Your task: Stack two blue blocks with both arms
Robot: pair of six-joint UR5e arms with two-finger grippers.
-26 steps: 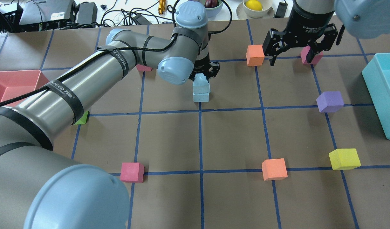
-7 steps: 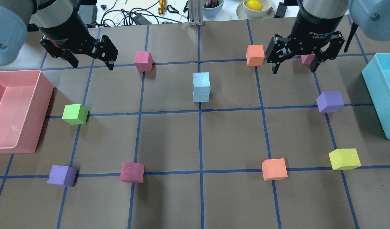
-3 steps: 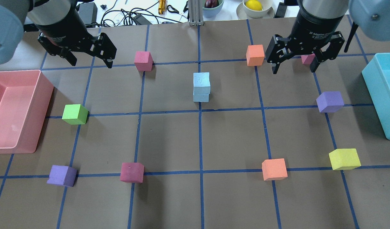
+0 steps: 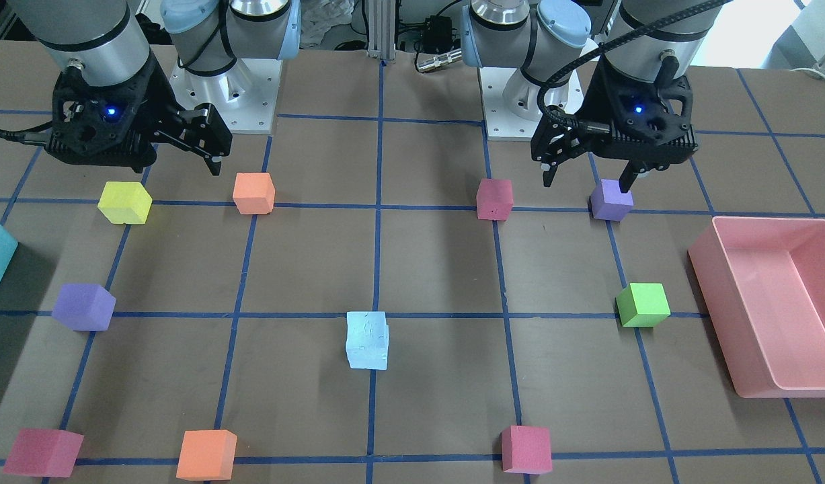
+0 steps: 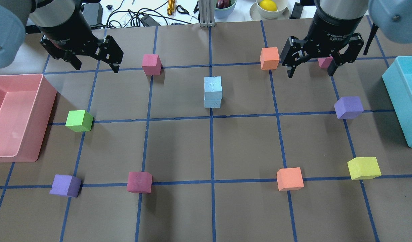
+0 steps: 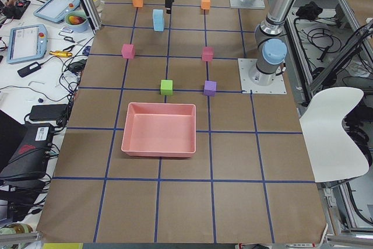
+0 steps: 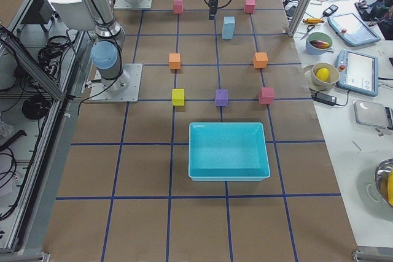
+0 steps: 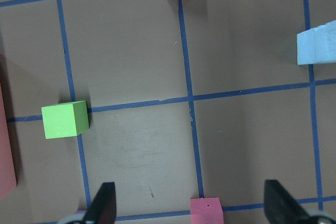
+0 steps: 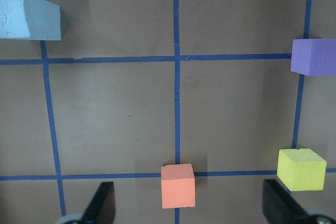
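The two blue blocks stand stacked near the table's middle, the top one turned slightly on the bottom one. The stack also shows in the front view and at the edge of both wrist views. My left gripper is open and empty, raised at the back left, far from the stack. My right gripper is open and empty, raised at the back right. Nothing touches the stack.
A pink bin stands at the left edge and a teal bin at the right. Scattered cubes: green, two purple, three pink, two orange, yellow.
My left gripper has let go of the top blue block and drawn back to the back left. The right gripper has barely moved. The stack stands unchanged in the last second.
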